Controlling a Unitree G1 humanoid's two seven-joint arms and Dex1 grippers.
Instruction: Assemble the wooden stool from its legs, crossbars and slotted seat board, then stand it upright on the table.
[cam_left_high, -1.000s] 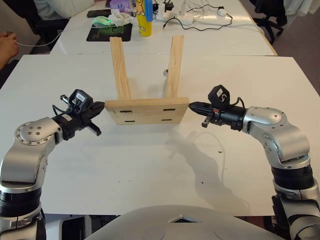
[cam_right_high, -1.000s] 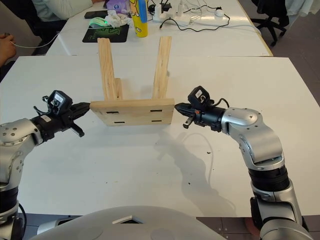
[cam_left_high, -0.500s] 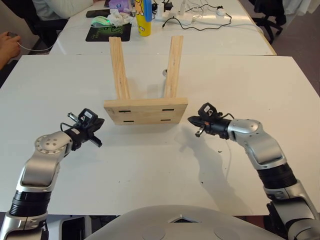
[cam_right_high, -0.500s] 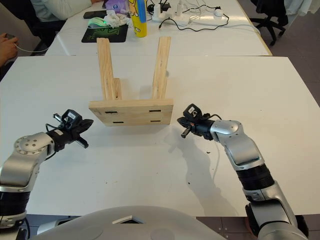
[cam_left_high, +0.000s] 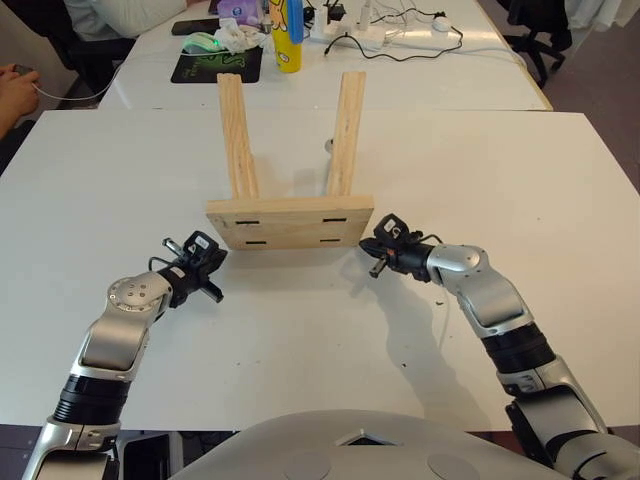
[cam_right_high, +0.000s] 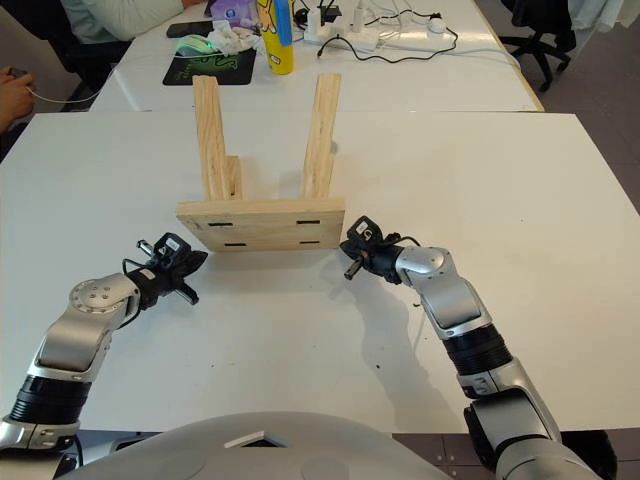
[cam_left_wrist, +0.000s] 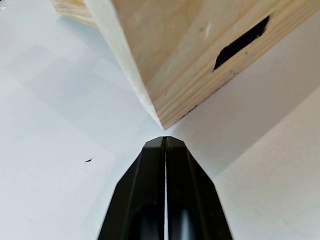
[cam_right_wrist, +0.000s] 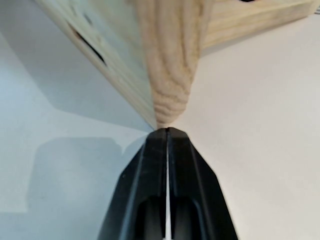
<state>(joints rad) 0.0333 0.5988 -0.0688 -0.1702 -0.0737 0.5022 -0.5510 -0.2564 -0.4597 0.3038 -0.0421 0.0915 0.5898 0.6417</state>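
Stool (cam_left_high: 290, 212) flanked by both arms, stretched low over the worktop (cam_left_high: 300, 340) and angled inward. Left end effector (cam_left_wrist: 165, 142), clenched on nothing, stops just short of the seat board's (cam_right_high: 262, 222) lower left corner. Right end effector (cam_right_wrist: 167, 132), also clenched, touches the right corner. Beyond, the legs (cam_left_high: 235, 135) point toward the far edge.

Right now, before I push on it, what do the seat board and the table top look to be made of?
The seat board looks like pale unpainted wood, likely softwood: grain lines run along its edge, curved rings show at the corner, and the finish is matt, seemingly raw or lightly sanded. The table has a smooth white top with a faint sheen, probably laminate or painted board.
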